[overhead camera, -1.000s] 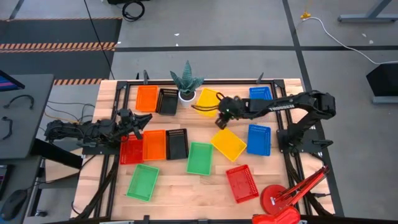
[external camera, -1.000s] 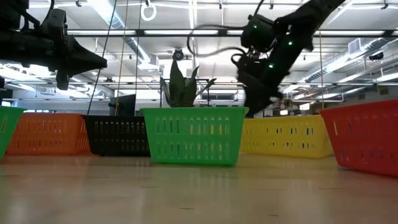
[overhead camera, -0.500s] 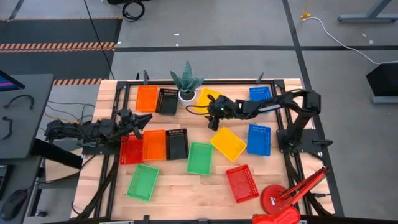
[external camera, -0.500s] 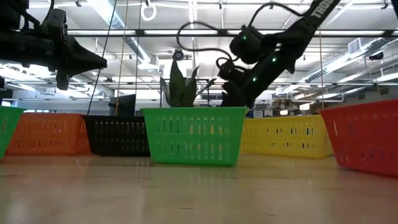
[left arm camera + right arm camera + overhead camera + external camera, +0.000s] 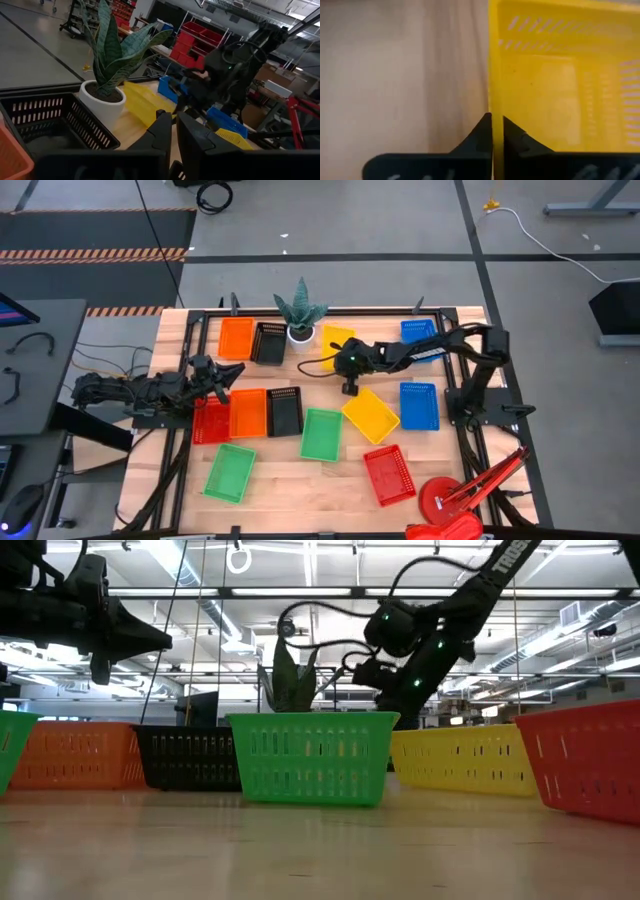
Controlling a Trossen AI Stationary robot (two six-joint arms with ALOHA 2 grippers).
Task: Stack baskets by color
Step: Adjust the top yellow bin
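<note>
Low view: green plastic mesh basket (image 5: 313,757) in front hides most of the spiky green plant in a white pot (image 5: 290,675); pot not visible there, only leaf tips. Red plastic mesh basket (image 5: 585,762) cut by pic's right edge; another green mesh basket (image 5: 12,745) cut at left edge. Yellow plastic mesh basket (image 5: 462,758) partly behind the centre green one.

High view: red round-based clamp lamp (image 5: 462,498) cut off at bottom edge. Left gripper (image 5: 222,374) too small to read finger gap.

Right wrist view: yellow basket wall (image 5: 560,70) blurred, runs off pic's edge; can't tell how far the rim sits between the dark fingers (image 5: 482,135).
</note>
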